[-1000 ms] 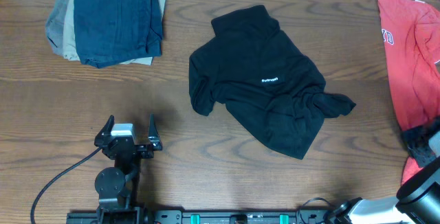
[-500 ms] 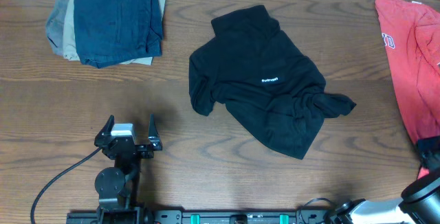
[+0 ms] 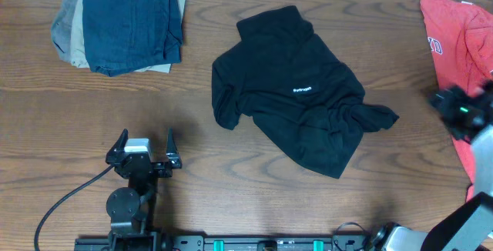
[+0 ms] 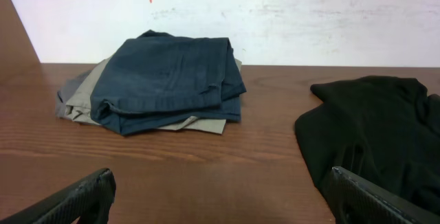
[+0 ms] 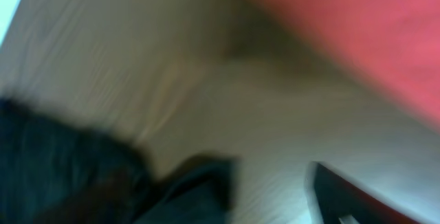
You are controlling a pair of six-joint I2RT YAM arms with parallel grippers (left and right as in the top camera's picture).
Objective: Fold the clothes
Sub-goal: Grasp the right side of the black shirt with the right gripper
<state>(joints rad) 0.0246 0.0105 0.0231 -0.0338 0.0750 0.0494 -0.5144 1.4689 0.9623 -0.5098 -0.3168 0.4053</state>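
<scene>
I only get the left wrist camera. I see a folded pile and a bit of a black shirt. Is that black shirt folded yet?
Observer: No. Overhead, the black T-shirt lies crumpled and spread out, not folded.
Operator: Are there more clothes I can't see?
Observer: Yes, a red T-shirt lies at the right edge of the table.
Operator: Where's the other arm?
Observer: The right gripper is by that red T-shirt, apart from the black one. It is opening.
</scene>
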